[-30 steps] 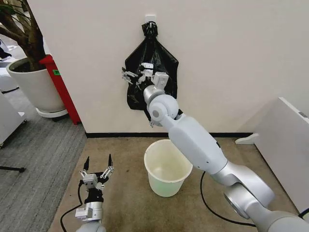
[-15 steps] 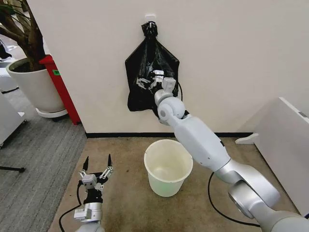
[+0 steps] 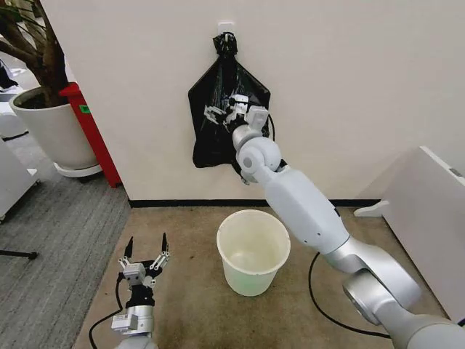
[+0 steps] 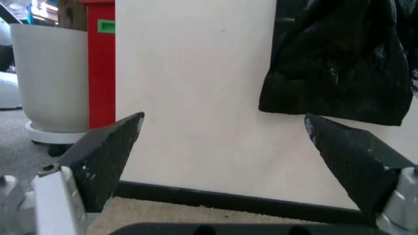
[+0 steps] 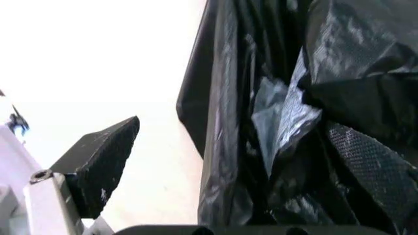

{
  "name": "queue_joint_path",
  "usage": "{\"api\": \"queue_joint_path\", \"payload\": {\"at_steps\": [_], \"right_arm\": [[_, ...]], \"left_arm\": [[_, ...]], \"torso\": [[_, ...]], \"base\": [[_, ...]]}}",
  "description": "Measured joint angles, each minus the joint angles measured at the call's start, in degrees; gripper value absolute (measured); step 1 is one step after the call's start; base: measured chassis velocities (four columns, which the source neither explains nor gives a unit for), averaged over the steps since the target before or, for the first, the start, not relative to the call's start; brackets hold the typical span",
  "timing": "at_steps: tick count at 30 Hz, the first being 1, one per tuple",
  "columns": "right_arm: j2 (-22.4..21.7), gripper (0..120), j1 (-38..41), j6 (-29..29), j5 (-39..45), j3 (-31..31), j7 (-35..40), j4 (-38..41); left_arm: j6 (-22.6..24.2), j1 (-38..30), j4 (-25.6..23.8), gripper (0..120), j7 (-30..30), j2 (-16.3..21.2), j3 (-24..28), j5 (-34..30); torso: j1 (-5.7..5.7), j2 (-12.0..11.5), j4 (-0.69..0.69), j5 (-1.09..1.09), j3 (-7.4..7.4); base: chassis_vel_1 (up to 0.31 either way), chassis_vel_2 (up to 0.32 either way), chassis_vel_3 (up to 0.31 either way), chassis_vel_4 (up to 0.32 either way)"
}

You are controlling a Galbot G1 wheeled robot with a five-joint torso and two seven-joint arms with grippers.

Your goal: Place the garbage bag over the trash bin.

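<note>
Black, glossy, crinkled plastic garbage bag (image 3: 227,109) hanging knotted from a wall hook, right gripper (image 3: 223,116) pressed against its middle, jaws apart. Could tear or slip if pulled with only a thin fold pinched. Cream-white round trash bin (image 3: 252,251) far below; left gripper (image 3: 146,256) beside it, spread, idle

Head looks down; both wrists face, seemingly, the wall (image 3: 349,73).

One black garbage bag (image 3: 227,116) hangs on the wall, and one cream-white trash bin (image 3: 253,251) stands on the floor. Two grippers appear: the left gripper (image 3: 146,253) and the right gripper (image 3: 227,113). One white plant pot (image 3: 54,131) and one red stand (image 3: 93,131) complete the count.
</note>
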Motion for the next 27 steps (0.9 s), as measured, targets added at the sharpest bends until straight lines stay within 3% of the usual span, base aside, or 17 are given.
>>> {"api": "queue_joint_path", "payload": {"at_steps": [14,27], "right_arm": [[5.27,100,0.26,1.94,3.54,5.69,-0.71,-6.03],[5.62,100,0.15,3.01,6.83,10.12,-0.69,-5.59]], "left_arm": [[-0.42,0.51,0.14,97,0.00,-0.73,-0.14,0.17],[-0.60,0.28,0.54,97,-0.02,-0.97,0.06,0.32]], "torso": [[0.00,0.00,0.01,0.00,0.00],[0.00,0.00,-0.01,0.01,0.00]], "base": [[0.000,0.000,0.000,0.000],[0.000,0.000,0.000,0.000]]}}
